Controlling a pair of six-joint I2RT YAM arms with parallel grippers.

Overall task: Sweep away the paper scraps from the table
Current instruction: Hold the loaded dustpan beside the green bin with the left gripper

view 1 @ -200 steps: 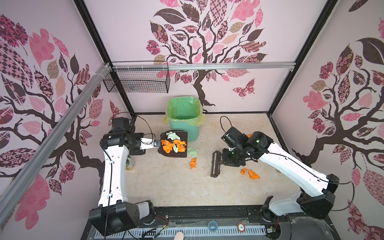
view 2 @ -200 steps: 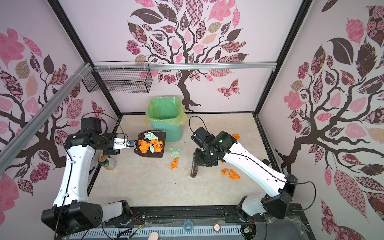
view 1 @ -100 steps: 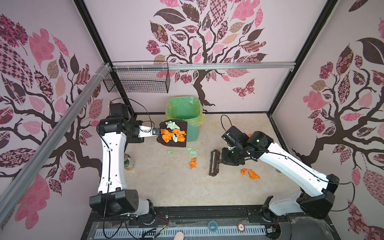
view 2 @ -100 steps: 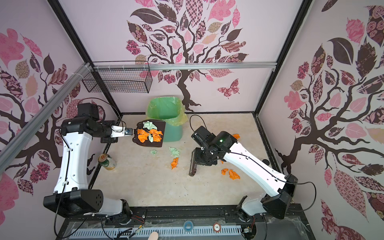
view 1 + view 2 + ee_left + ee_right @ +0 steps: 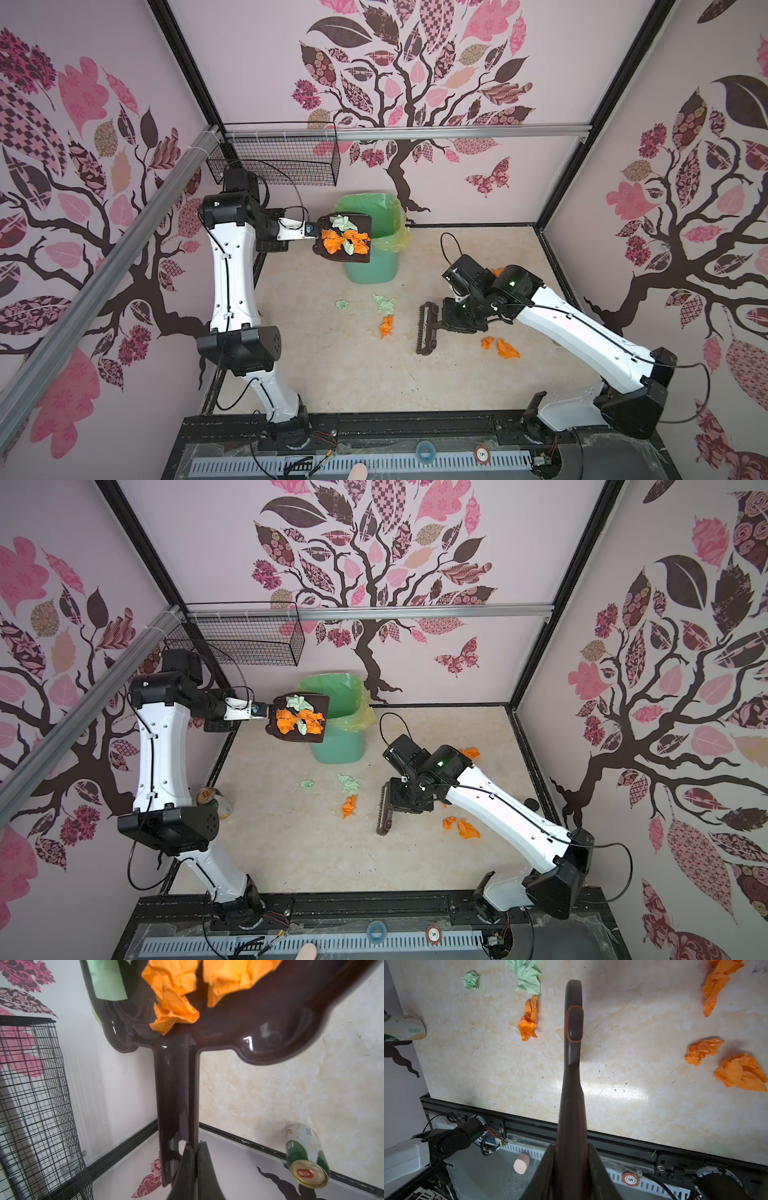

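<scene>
My left gripper (image 5: 309, 228) (image 5: 195, 1144) is shut on the handle of a dark brown dustpan (image 5: 345, 258) (image 5: 176, 1095). The pan is held in the air beside the green bin (image 5: 374, 266), and several orange and mint paper scraps (image 5: 347, 241) lie in it. My right gripper (image 5: 446, 322) (image 5: 572, 1145) is shut on a dark brush (image 5: 424, 328) (image 5: 572, 1053) held above the table (image 5: 353, 374). Loose on the table are two mint scraps (image 5: 341, 304) (image 5: 384, 303), an orange scrap (image 5: 386, 326) left of the brush, and two orange scraps (image 5: 500, 348) right of it. Another orange scrap (image 5: 496, 272) shows behind the right arm.
A drink can (image 5: 210, 798) (image 5: 305, 1155) stands at the table's left edge by the left arm. A black wire basket (image 5: 274, 164) hangs on the back-left wall above the left arm. A black frame (image 5: 612, 1142) borders the table's front edge.
The left arm has lifted the loaded dustpan up and back to the bin's rim. One small mint scrap has dropped onto the table. The right arm and brush have barely moved.
</scene>
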